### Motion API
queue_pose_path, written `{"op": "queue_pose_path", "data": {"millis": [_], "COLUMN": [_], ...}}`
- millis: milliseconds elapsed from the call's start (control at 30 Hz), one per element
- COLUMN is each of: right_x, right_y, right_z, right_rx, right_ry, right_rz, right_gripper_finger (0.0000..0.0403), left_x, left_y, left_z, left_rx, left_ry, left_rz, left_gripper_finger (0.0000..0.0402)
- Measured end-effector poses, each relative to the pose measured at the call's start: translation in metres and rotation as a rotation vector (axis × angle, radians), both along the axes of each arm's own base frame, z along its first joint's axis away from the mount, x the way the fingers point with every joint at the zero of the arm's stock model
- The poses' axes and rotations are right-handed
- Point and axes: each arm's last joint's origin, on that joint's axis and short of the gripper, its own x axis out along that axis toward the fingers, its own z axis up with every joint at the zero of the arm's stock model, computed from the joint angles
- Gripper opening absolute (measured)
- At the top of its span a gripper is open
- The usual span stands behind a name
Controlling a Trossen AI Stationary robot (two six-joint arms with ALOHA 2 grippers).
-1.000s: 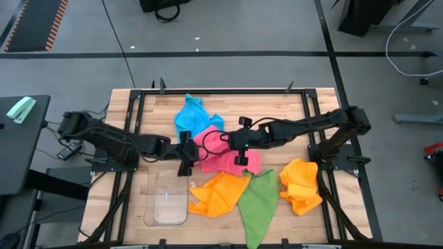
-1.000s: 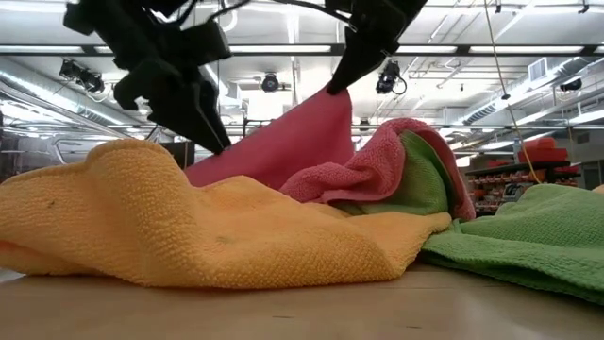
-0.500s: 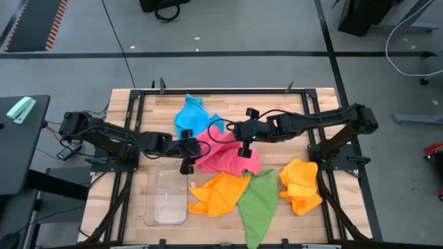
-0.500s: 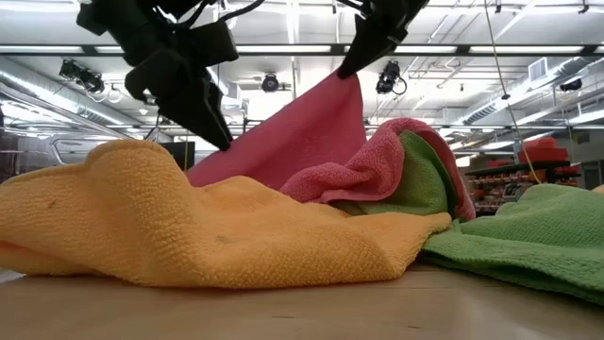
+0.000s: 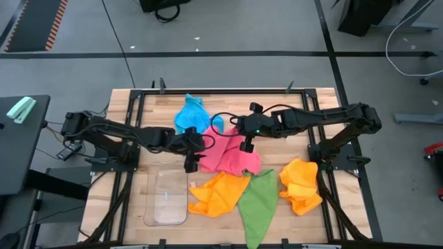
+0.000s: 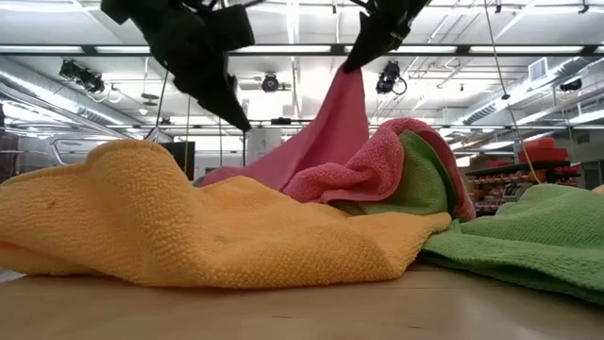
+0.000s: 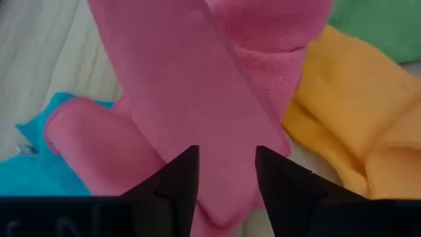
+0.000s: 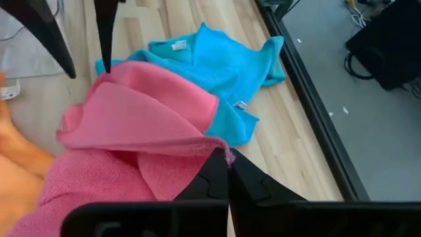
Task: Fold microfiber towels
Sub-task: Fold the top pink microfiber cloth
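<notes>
Left gripper (image 7: pixel 227 181) fingers stand apart, empty and clear of the pink towel (image 7: pixel 191 105) that hangs beyond them. A sky blue towel (image 7: pixel 39 164) lies alongside, an orange towel (image 7: pixel 355 118) opposite, a green towel (image 7: pixel 381 23) beyond it. Light wooden table (image 7: pixel 46 52) beneath.

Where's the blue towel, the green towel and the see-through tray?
blue towel (image 5: pixel 189 114), high view, its middle.
green towel (image 5: pixel 259 200), high view, its middle.
clear tray (image 5: pixel 167 200), high view, its bare floor.

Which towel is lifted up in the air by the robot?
The pink towel. The right gripper pinches one corner with shut jaws and lifts it, while the blue towel, both orange ones and the green towel lie flat on the table.
</notes>
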Motion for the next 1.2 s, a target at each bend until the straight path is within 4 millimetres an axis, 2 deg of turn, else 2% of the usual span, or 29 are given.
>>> {"op": "queue_pose_path", "data": {"millis": [200, 333, 600, 900, 1200], "right_x": [-0.002, -0.004, -0.004, -0.003, -0.003], "right_y": [-0.015, -0.025, -0.026, -0.023, -0.023], "right_z": [-0.001, -0.002, -0.002, -0.002, -0.002], "right_rx": [-0.024, -0.026, -0.025, -0.03, -0.027], "right_ry": [0.029, 0.038, 0.045, 0.045, 0.045], "right_rz": [-0.052, -0.085, -0.079, -0.061, -0.064], "right_gripper_finger": [0.0, 0.0, 0.0, 0.0, 0.0], "left_x": [0.015, 0.029, 0.058, 0.064, 0.07], "left_y": [-0.016, -0.028, -0.034, -0.035, -0.037], "left_z": [-0.01, -0.008, -0.015, -0.039, -0.049], "left_rx": [-0.007, -0.01, -0.036, -0.034, -0.035], "left_ry": [-0.019, -0.002, 0.165, 0.267, 0.268], "left_rz": [-0.046, -0.07, -0.012, -0.006, -0.011], "left_gripper_finger": [0.0166, 0.0162, 0.017, 0.0208, 0.0196]}}
